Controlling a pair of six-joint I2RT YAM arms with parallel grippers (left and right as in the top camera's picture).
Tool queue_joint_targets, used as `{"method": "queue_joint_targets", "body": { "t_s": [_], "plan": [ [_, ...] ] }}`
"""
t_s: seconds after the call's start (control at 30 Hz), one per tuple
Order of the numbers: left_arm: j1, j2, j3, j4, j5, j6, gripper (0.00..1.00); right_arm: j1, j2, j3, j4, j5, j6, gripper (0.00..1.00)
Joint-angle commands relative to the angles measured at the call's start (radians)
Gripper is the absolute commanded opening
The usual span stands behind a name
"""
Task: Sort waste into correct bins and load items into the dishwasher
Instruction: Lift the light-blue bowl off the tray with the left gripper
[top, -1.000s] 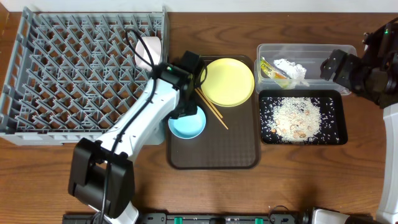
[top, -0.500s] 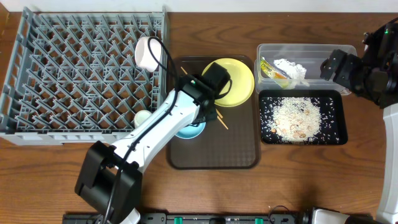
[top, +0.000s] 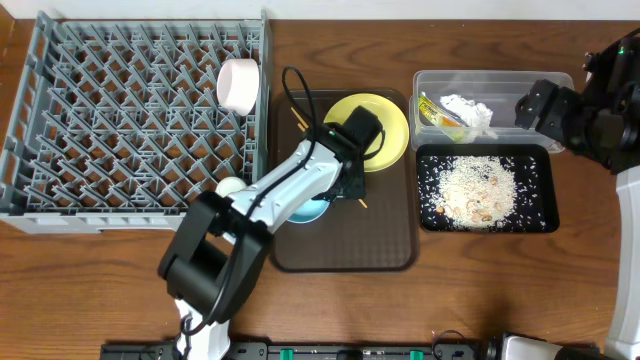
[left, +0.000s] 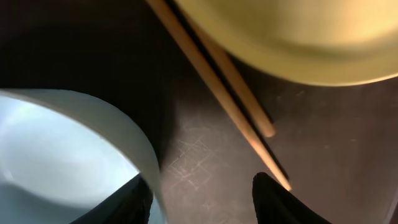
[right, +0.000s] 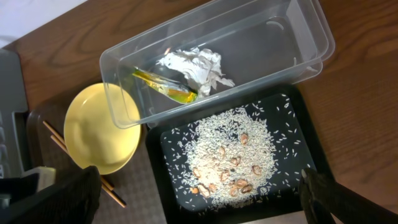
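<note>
My left gripper (top: 349, 192) (left: 202, 199) is open and empty, low over the dark brown tray (top: 385, 245). Its jaws sit between the light blue bowl's rim (left: 56, 149) and the chopstick tips (left: 217, 87). The blue bowl (top: 312, 209) is mostly hidden under the arm. The yellow plate (top: 378, 128) (left: 298, 37) lies just beyond. The white-pinkish bowl (top: 238, 85) and small white cup (top: 228, 187) are in the grey rack (top: 100, 120). My right gripper (top: 533, 106) (right: 199, 205) is open above the bins.
The clear tub (top: 500, 85) (right: 261, 43) holds the crumpled tissue (right: 196, 65) and the green-and-orange wrapper (right: 165, 87). The black tray (top: 538, 215) (right: 168, 143) in front of it holds the rice scraps (top: 478, 188) (right: 230, 155).
My left arm swung right from over the blue bowl beside the rack to the chopstick ends near the yellow plate. The cup in the rack's front right corner came into view. The right arm stayed still.
</note>
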Motion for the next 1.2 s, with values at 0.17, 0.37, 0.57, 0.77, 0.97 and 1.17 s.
{"method": "queue_joint_targets", "body": {
  "t_s": [0.17,0.37,0.57,0.77,0.97,1.17],
  "plan": [
    [-0.010,-0.005,-0.002,0.024,0.068,0.010,0.58,-0.005,0.003,0.000,-0.001,0.003,-0.008,0.99],
    [-0.039,-0.005,-0.002,0.075,0.156,0.010,0.58,-0.005,0.003,0.000,-0.001,0.003,-0.008,0.99],
    [-0.050,-0.005,0.003,0.080,0.182,0.014,0.58,-0.005,0.003,0.000,-0.001,0.003,-0.008,0.99],
    [-0.003,-0.035,0.147,-0.106,0.180,0.194,0.61,-0.005,0.003,0.000,-0.001,0.003,-0.008,0.99],
    [0.083,-0.106,0.224,-0.259,0.087,0.205,0.62,-0.005,0.003,0.000,-0.001,0.003,-0.008,0.99],
    [0.169,-0.103,0.166,-0.245,-0.055,0.241,0.62,-0.005,0.003,0.000,-0.001,0.003,-0.008,0.99]
  ]
}}
